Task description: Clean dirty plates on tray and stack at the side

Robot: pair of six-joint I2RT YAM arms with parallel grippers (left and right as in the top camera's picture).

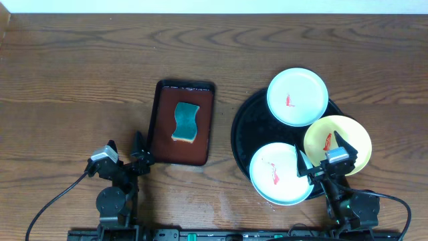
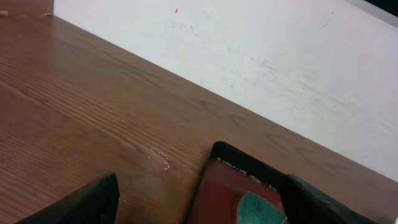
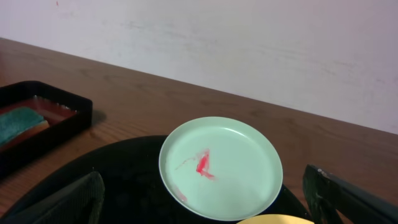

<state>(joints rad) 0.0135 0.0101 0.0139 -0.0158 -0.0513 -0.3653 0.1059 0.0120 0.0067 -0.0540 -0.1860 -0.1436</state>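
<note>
**Three smeared plates on the black tray, both tools spread**

The tray (image 1: 238,134) is round and glossy black with a raised rim, and it lies on the wood-grain bench (image 1: 73,73). Three small round plates lie flat on it, each marked with a short red smear. The far white plate (image 1: 297,97) is at the tray's far edge, the near white plate (image 1: 267,181) at its near edge, and the pale yellow plate (image 1: 354,134) on its right side. All three overlap the rim. Being round, they show no long axis.

Left of the tray lies a rectangular reddish-brown tray (image 1: 162,130). It holds a wavy-edged teal sponge (image 1: 186,122), whose length runs away from the robot.

The right tool (image 1: 319,150) hovers over the tray's near right part, fingers spread and empty. The left tool (image 1: 125,147), likewise spread, is well left of the tray.
</note>
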